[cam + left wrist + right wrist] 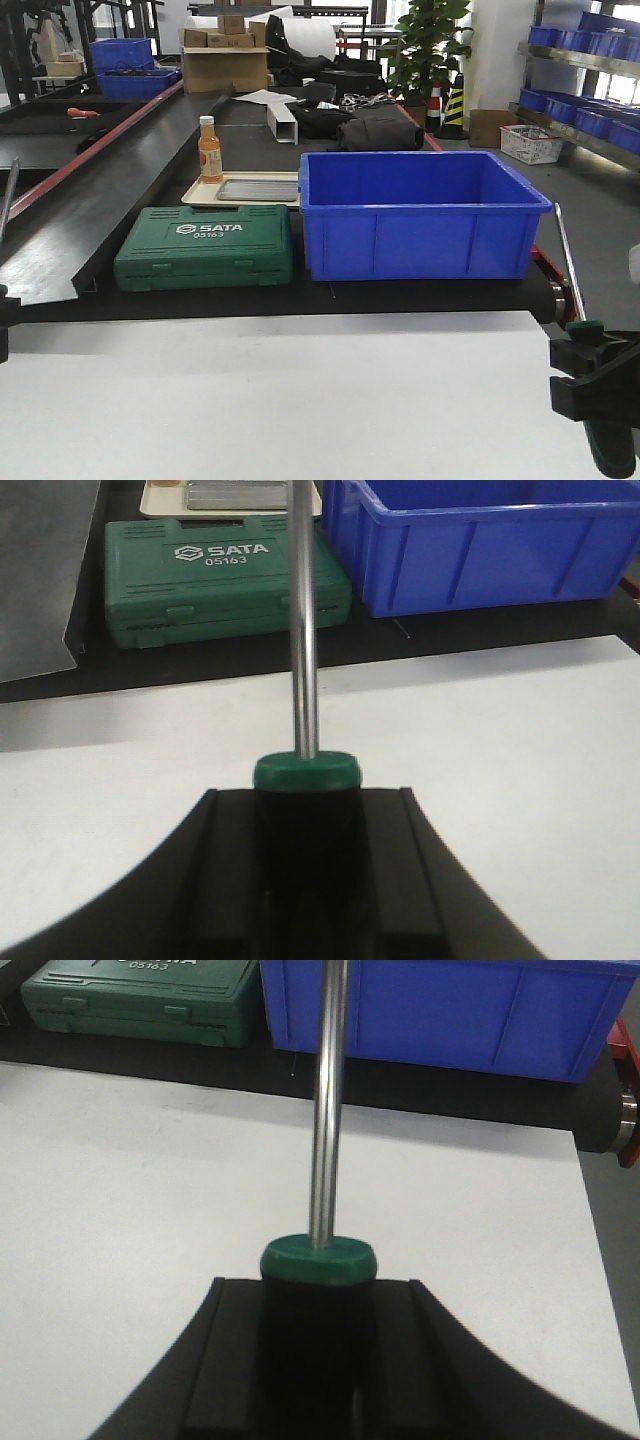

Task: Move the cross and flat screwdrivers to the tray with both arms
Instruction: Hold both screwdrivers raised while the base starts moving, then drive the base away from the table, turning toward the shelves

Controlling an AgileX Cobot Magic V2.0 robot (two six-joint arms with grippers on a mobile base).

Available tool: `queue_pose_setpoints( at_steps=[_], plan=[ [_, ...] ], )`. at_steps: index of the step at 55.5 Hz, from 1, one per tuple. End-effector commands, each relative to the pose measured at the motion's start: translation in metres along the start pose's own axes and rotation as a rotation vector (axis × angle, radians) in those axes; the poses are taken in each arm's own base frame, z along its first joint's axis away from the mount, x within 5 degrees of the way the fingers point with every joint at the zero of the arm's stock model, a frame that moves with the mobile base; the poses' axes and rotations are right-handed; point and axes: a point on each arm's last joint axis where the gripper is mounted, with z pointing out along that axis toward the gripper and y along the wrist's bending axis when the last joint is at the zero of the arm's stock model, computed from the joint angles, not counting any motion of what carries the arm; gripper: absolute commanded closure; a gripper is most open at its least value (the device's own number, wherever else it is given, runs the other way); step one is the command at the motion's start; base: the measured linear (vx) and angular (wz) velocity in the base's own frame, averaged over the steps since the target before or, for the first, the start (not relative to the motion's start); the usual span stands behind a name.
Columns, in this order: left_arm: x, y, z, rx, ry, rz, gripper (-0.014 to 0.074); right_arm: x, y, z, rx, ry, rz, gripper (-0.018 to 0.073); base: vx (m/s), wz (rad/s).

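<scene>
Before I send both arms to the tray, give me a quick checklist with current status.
1. Grip, left jaws shut on left screwdriver: ok.
2. Grip, right jaws shut on right screwdriver: ok.
3. View of metal tray, nothing in it: ok.
4. Low path to tray: not ok, green case in front, blue bin alongside.
5. Clearance from upright bottle beside tray: cannot tell.
6. Cross or flat tips: cannot tell.

My left screwdriver [305, 772]: green collar, black handle, silver shaft. My right screwdriver [318, 1260]: same colours. I note the bin [420, 215] deep blue; the case [205, 248] dark green, white lettering; the metal tray [258, 190] silver-grey; the plastic tray [240, 204] cream; the bottle [209, 150] orange; the tabletop [280, 400] plain white.
</scene>
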Motion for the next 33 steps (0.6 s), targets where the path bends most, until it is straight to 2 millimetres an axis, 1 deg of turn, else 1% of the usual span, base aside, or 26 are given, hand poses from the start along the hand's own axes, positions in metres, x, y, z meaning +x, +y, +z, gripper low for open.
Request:
queue_pose_setpoints(
  at_steps=[1, 17, 33],
  plan=[
    [-0.0177, -0.0019, -0.0093, 0.001, -0.127, -0.018, 0.0596, -0.0182, 0.0003, -0.0112, -0.006, -0.135, -0.009, 0.0567, -0.01, 0.0],
    [-0.0177, -0.0019, -0.0093, 0.001, -0.127, -0.018, 0.0596, -0.0182, 0.0003, -0.0112, -0.006, -0.135, -0.009, 0.0567, -0.04, -0.01],
    [-0.0177, -0.0019, -0.0093, 0.001, -0.127, -0.018, 0.0596, -0.0182, 0.0003, -0.0112, -0.006, -0.135, -0.009, 0.0567, -0.12, -0.09]
  ],
)
